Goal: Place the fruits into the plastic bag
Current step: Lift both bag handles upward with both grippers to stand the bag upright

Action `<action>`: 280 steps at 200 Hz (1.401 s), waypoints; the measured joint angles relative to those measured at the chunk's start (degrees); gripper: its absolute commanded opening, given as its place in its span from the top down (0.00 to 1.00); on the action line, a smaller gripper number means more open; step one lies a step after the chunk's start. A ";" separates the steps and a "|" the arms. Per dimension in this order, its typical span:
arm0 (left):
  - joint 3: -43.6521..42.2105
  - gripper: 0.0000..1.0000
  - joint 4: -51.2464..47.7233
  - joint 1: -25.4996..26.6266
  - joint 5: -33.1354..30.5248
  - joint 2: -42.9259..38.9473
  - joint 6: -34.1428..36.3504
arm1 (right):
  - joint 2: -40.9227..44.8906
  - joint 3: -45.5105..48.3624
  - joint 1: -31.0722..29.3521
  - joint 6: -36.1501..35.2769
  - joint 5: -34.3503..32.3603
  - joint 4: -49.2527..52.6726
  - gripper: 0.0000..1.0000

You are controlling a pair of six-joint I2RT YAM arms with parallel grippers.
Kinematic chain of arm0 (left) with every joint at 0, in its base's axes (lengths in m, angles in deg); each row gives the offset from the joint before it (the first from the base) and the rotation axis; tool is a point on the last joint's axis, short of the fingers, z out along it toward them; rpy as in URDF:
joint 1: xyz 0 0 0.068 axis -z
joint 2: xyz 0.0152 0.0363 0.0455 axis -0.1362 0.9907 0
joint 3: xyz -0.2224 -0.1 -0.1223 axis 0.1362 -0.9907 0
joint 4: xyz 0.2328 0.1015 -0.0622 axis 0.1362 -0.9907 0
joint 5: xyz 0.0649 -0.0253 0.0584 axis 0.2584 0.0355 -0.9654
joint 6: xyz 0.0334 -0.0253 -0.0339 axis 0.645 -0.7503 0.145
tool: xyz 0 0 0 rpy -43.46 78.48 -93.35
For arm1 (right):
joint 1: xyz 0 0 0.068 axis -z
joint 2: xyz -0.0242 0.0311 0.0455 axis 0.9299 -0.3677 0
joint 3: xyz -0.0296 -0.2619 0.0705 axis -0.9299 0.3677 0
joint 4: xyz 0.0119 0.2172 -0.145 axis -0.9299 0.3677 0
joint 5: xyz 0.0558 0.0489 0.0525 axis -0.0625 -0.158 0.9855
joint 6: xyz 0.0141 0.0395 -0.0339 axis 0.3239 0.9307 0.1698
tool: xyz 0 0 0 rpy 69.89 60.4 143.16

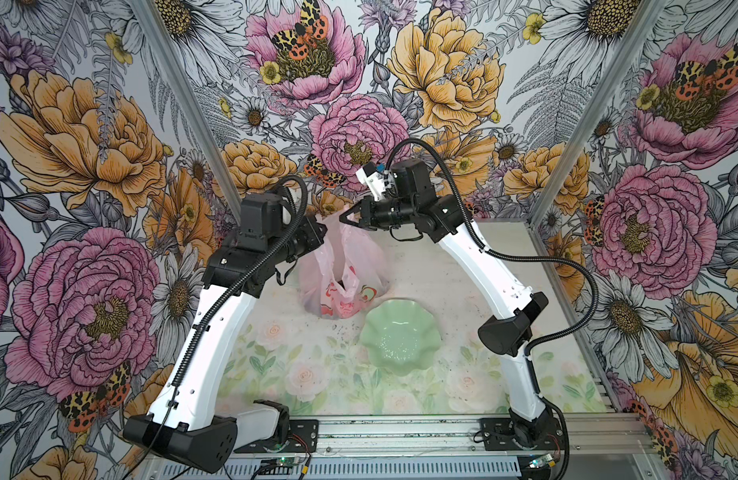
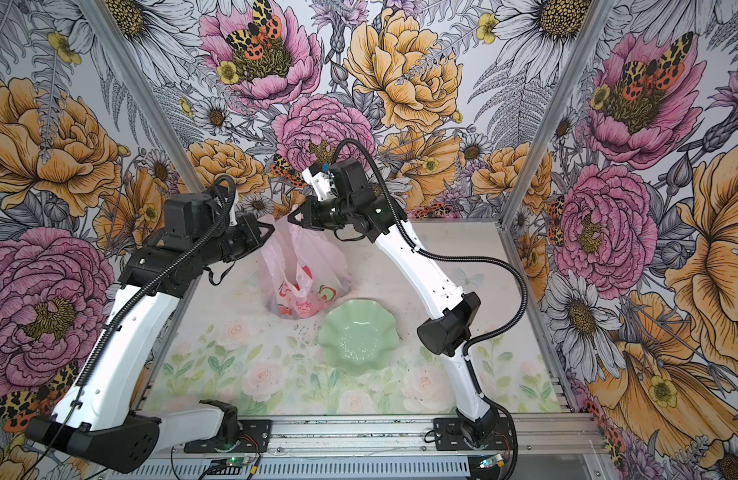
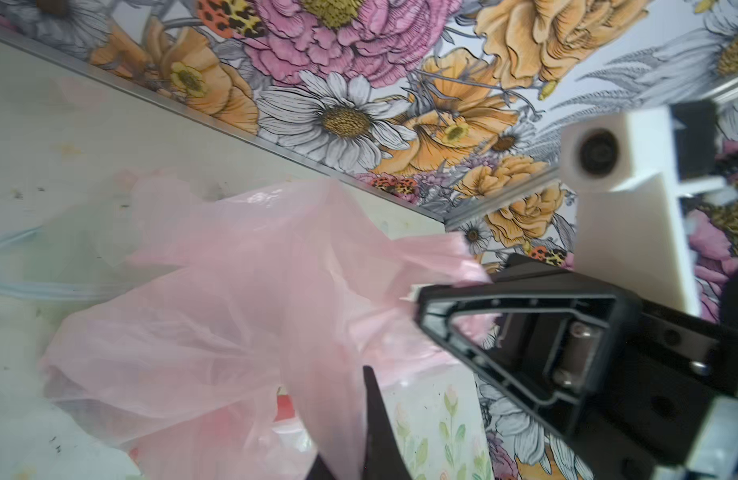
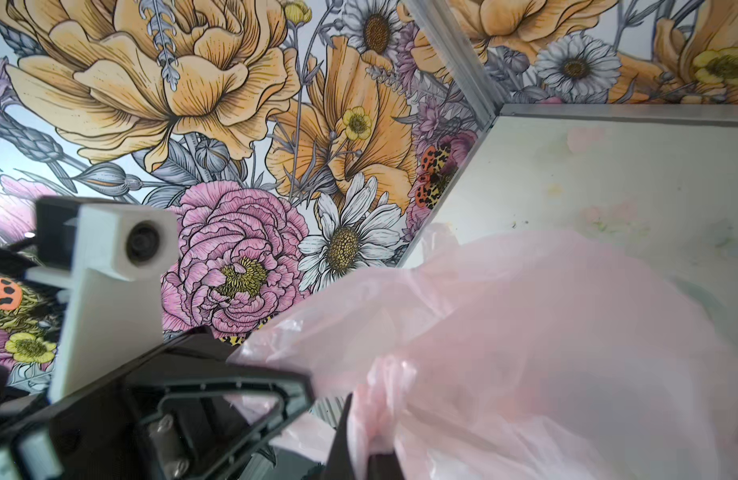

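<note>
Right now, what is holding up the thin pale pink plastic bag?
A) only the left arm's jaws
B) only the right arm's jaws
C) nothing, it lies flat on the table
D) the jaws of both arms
D: in both top views the thin pale pink plastic bag hangs between the left jaws and the right jaws, and each wrist view shows pink plastic pinched in shut jaws.

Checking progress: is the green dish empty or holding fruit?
Empty. In both top views the green dish shows only its bare glossy inside.
</note>
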 measured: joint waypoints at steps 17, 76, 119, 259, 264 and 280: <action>-1.99 1.00 -0.31 -3.13 -0.26 -0.98 -0.81 | 0.81 0.61 1.44 0.20 -1.90 0.00 1.00; 7.63 1.00 -0.70 2.56 -0.04 1.84 -0.94 | 4.70 0.96 2.32 0.00 -10.60 -0.28 1.00; 10.19 1.00 1.42 5.81 0.92 3.28 -0.50 | 4.35 0.20 -0.74 0.83 -8.17 -0.92 1.00; -4.35 1.00 -2.84 -1.64 1.05 -1.60 -1.18 | 4.52 7.58 -2.64 1.92 -6.75 -1.38 1.00; -4.57 1.00 -2.86 -1.25 0.90 -1.66 -1.53 | 4.24 7.43 -2.78 2.01 -6.51 -1.44 1.00; -4.70 1.00 -2.43 1.66 0.09 -1.25 -2.51 | 1.97 4.59 -3.39 2.89 -5.05 -1.38 1.00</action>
